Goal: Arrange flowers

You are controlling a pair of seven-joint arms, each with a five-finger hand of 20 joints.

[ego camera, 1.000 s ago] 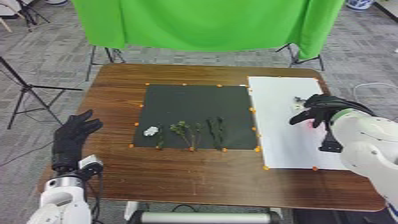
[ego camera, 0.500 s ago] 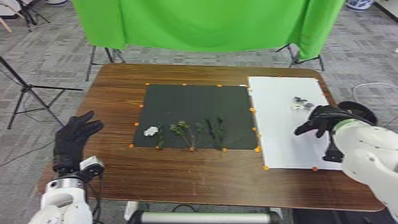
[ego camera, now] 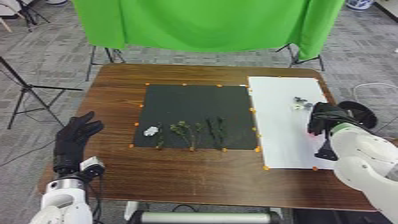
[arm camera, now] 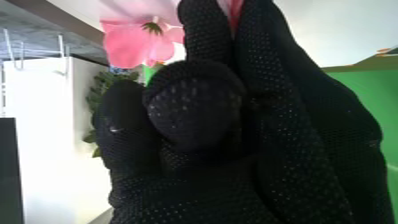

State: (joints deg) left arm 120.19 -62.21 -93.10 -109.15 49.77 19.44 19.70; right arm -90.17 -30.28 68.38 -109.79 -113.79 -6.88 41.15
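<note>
Flower (arm camera: 129, 45) with broad pink petals and a small green base is right against my right robot hand (ego camera: 327, 117) in the wrist view; some pink also shows behind the black glove. From the head view, hand and blossom are over the right part of the long white sheet (ego camera: 284, 120). This robot hand has just closed, but I cannot tell whether it has hold of the flower or is merely against it.

That is where I see the likeliest trouble. If my glove is only loosely holding the petals, a lift would leave the flower behind or nudge it off the sheet. If I press too hard, the soft petals may crease or come away from their base. The counter's right edge is near, so a push outward could send the flower to the floor.

Small pale pieces (ego camera: 302, 104) sit farther up the sheet, and a careless sweep of my wrist could scatter them. On the dark mat (ego camera: 195, 102) lie a white flower (ego camera: 151, 131), leafy green stems (ego camera: 182, 131) and darker slender stems (ego camera: 216, 131). My left robot hand (ego camera: 69, 137) is at the left side of the brown wooden counter (ego camera: 178, 175), relaxed and empty.
</note>
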